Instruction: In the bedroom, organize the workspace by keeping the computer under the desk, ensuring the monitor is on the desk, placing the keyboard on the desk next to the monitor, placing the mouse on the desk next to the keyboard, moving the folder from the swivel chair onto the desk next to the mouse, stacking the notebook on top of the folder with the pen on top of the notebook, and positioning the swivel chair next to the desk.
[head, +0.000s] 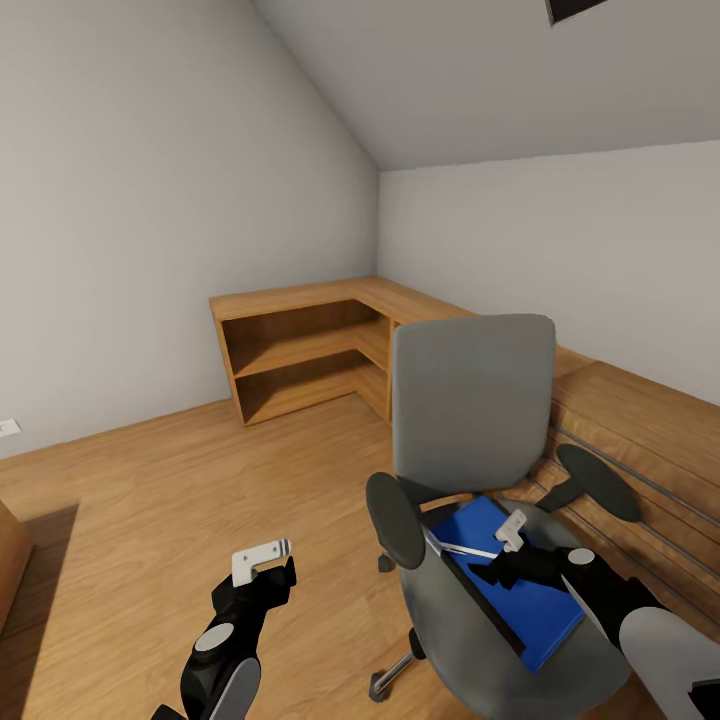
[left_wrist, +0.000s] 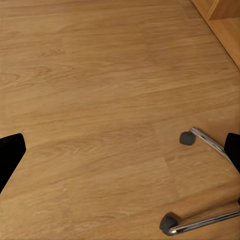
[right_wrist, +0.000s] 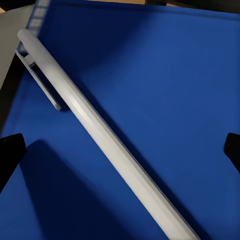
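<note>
Pen diagonal across folder (right_wrist: 170, 90)

Attic room, head view. Swivel chair (head: 480, 500) stands on the wood floor (head: 150, 520); the blue folder (head: 520, 590) lies on its seat with the pen (head: 468, 549) on top. Right gripper (head: 510, 532) hovers over the folder, left gripper (head: 262, 560) above the floor. Light-wood corner shelf unit (head: 300, 350) behind.

Evenly lit, soft diffuse render. Faint shadow beneath pen (right_wrist: 95, 125) on folder (right_wrist: 165, 90). Wrist views slightly soft; mild wide-angle stretch at head-view edges.
</note>
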